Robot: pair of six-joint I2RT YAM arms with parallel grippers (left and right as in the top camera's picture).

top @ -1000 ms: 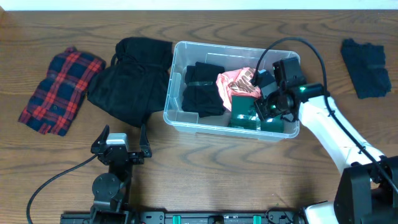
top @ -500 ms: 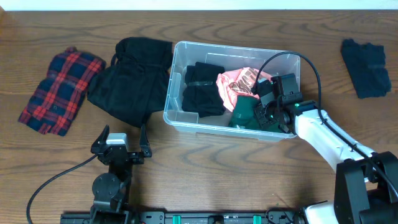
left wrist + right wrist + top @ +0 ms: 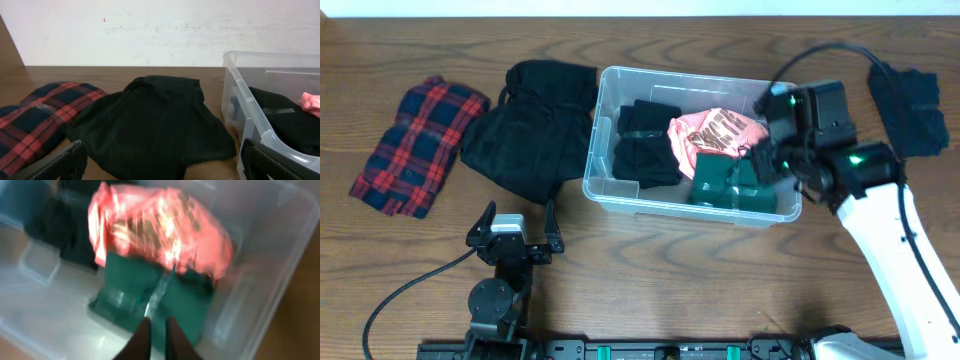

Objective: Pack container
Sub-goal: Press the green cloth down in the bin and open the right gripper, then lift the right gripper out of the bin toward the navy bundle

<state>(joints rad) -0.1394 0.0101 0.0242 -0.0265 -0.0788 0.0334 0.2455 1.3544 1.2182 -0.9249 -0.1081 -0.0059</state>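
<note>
Nearest us, our left gripper (image 3: 517, 212) sits with its jaws wide apart, facing the crumpled black cloth garment (image 3: 535, 135). Mid-table, the large clear plastic rectangular container (image 3: 590, 170) runs lengthwise left to right. Our right gripper (image 3: 157, 329), fingers pinched together and seemingly empty, hangs tilted over its right end.

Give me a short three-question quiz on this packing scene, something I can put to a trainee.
1. True or false: the plaid garment lies inside the container.
2. The left tool is: A open; B shut on cloth; C shut on nothing.
3. How many garments lie outside the container?
Key: 1 false; 2 A; 3 three.
</note>
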